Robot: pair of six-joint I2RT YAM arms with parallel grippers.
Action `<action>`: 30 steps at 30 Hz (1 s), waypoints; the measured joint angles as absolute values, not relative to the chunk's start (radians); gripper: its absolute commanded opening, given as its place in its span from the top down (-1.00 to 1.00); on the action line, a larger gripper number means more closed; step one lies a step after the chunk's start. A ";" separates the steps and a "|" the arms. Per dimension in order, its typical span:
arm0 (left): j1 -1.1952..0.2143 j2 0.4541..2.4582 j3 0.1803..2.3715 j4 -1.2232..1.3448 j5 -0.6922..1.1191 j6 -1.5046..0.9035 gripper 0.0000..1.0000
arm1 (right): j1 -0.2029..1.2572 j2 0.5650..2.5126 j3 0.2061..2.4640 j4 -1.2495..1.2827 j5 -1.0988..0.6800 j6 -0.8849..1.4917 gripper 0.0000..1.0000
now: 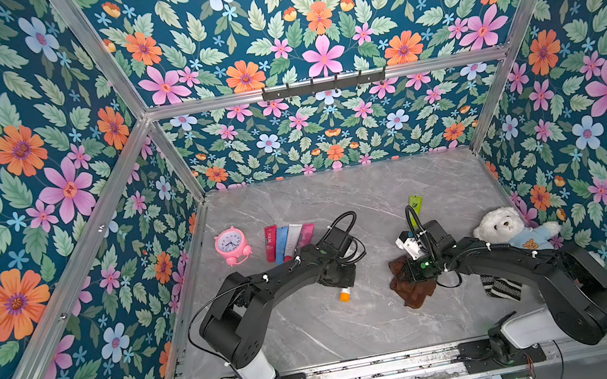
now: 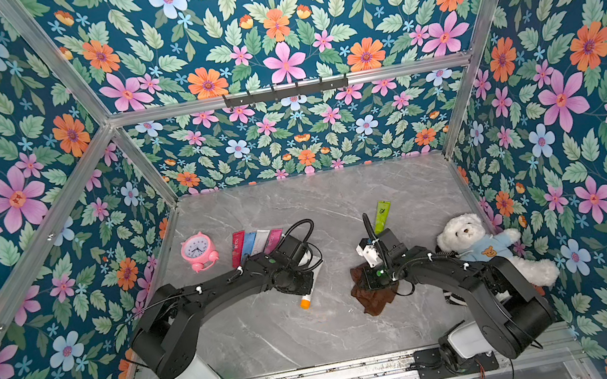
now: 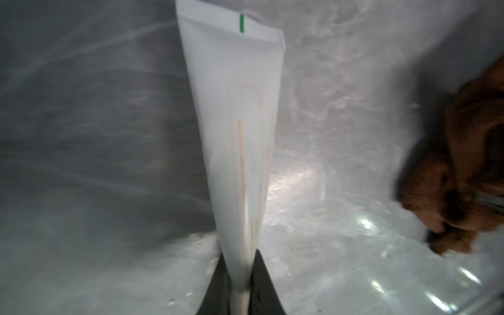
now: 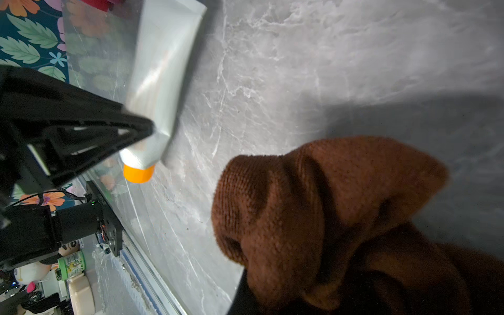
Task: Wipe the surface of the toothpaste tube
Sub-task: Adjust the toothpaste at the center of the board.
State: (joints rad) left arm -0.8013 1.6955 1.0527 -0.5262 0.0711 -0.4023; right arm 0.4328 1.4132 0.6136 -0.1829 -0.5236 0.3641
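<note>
Both top views show the white plastic toothpaste tube with orange cap (image 2: 308, 293) lying on the grey marbled counter (image 2: 262, 345), with a brown terry cloth (image 2: 374, 302) near it. 
Left wrist: the left end effector (image 3: 240, 261) pinches the soft, flattened tube near its cap — grip firmly. 
Right wrist: the right end effector (image 4: 272, 302) clamps the nubby cloth — wipe the glossy skin toward the crimp.

I am looking into a booth closed on three sides by dark teal wallpaper (image 1: 315, 28) printed with orange, pink and pale blue flowers and green leaves. Aluminium bars (image 1: 194, 106) frame the panels, and a black hook rail (image 1: 323, 85) runs along the far crossbar. The tabletop (image 1: 337, 201) is glossy grey veined marble catching bright glints. A slotted metal rail (image 1: 368, 373) edges its near side.
</note>
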 measured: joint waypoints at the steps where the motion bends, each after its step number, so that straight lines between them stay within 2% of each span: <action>1: -0.801 1.695 1.062 -0.562 0.006 -0.401 0.73 | 0.433 1.416 0.614 -0.182 -0.524 0.364 1.00; 4: -0.802 1.713 1.087 -0.647 -0.162 -0.404 0.75 | 0.433 1.416 0.614 -0.183 -0.524 0.364 1.00; 10: -0.804 1.810 1.132 -0.711 -0.385 -0.421 0.77 | 0.433 1.420 0.614 -0.182 -0.524 0.364 1.00; 15: -0.838 1.890 1.186 -0.737 -0.501 -0.438 0.58 | 0.433 1.419 0.614 -0.181 -0.524 0.363 1.00; 19: -0.884 1.930 1.214 -0.747 -0.525 -0.450 0.31 | 0.433 1.426 0.618 -0.181 -0.523 0.363 1.00; 22: -0.924 1.938 1.230 -0.751 -0.520 -0.464 0.19 | 0.433 1.438 0.625 -0.181 -0.523 0.362 1.00; 30: -1.007 1.870 1.195 -0.687 -0.423 -0.477 0.10 | 0.433 1.448 0.630 -0.180 -0.523 0.360 1.00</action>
